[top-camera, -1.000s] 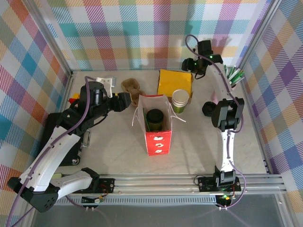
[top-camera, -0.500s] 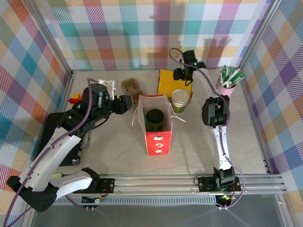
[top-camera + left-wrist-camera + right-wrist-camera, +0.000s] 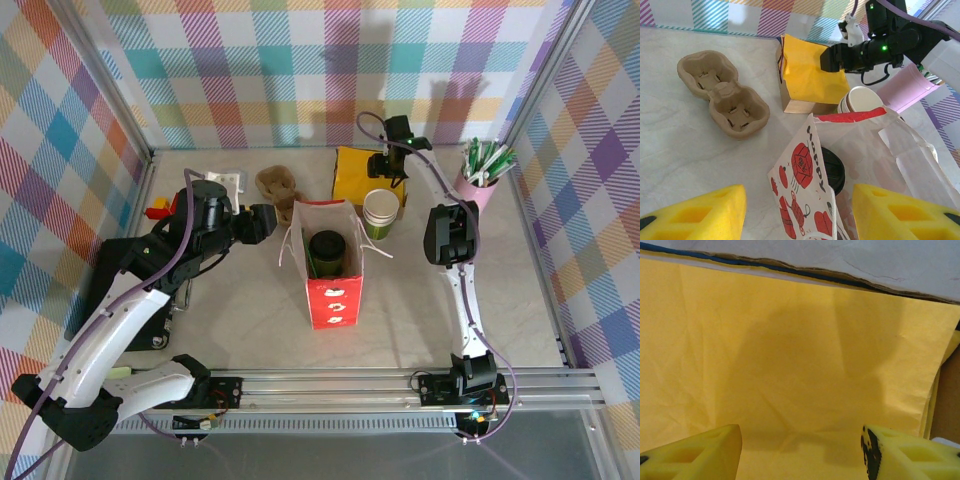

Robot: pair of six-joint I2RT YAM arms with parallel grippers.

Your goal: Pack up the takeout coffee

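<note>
takeout coffee (image 3: 326,248): green body partly hidden inside the red-and-white bag (image 3: 334,297); black lid shows.
yellow packet (image 3: 790,370): cut off by the right wrist view's left and bottom edges.
pink cup (image 3: 907,90): rim visible beside the right arm (image 3: 890,42).

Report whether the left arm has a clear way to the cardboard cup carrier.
Probably yes. The cardboard cup carrier lies empty on the table just beyond the open left gripper, with nothing on top or in between. The red-and-white paper bag stands to one side, clear of that path.
</note>
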